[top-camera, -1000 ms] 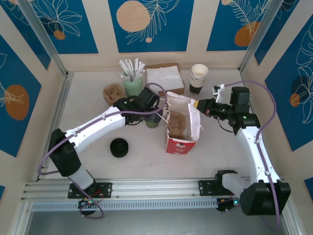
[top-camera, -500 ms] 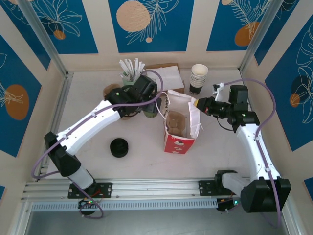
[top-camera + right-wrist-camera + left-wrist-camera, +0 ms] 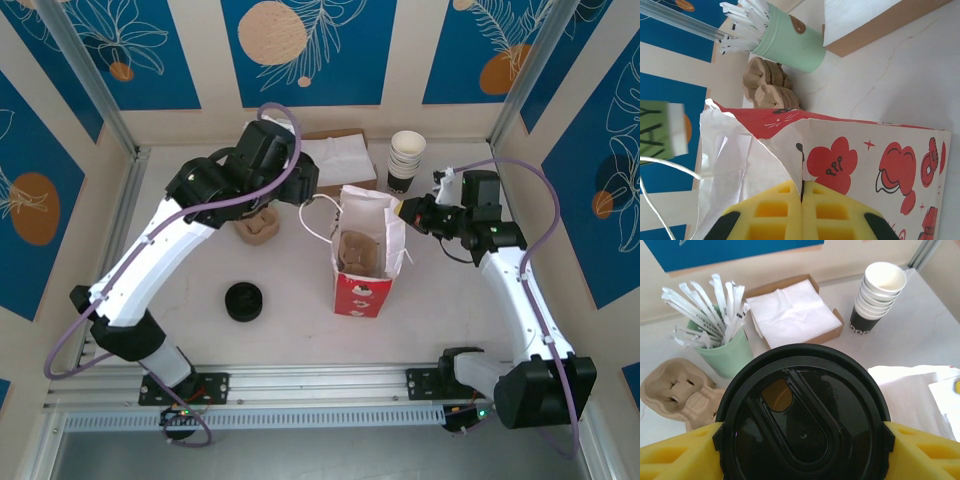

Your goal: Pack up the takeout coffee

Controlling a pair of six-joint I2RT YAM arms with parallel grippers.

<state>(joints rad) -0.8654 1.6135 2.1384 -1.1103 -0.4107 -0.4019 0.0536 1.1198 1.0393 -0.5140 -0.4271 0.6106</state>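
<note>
Takeout coffee point(image 3: 802, 415) sits between left gripper point(image 3: 802, 445) jaws, clamped round lid, looks lifted. Right gripper point(image 3: 801, 212) clenched on bag point(image 3: 875, 165) rim, mouth open. Not packed yet, so remaining: carry over, lower in, release.

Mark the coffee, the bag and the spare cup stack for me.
takeout coffee point(image 3: 802, 435), left wrist view, centre of black lid.
bag point(image 3: 360, 296), top view, red front panel.
cup stack point(image 3: 876, 302), left wrist view, white cup rims.
</note>
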